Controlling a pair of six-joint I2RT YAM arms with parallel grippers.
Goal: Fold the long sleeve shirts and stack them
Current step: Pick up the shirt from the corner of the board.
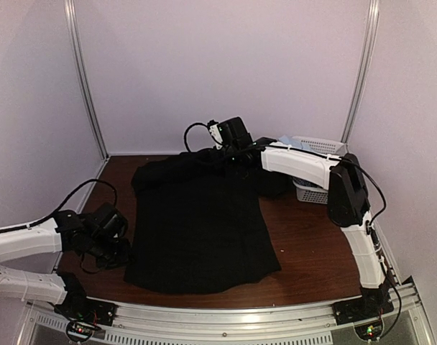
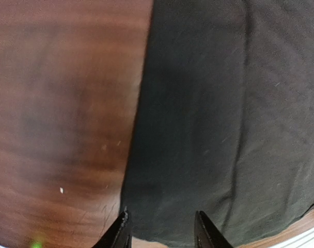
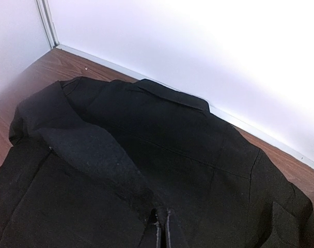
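A plain black long sleeve shirt [image 1: 197, 223] lies spread over the middle of the brown table, collar toward the back wall. My right gripper [image 1: 229, 149] reaches over its collar end. In the right wrist view its jaws [image 3: 165, 219] are shut on a raised fold of the black shirt [image 3: 162, 134], just below the collar [image 3: 172, 95]. My left gripper [image 1: 123, 250] is low at the shirt's near left edge. In the left wrist view it [image 2: 163, 225] stands open over the black shirt's [image 2: 224, 119] hem corner, with nothing pinched between its fingers.
A white lattice basket [image 1: 318, 146] stands at the back right behind the right arm, with pale blue cloth [image 1: 289, 141] at its rim. Bare wood [image 2: 59, 119] lies left of the shirt. White walls close the back and both sides.
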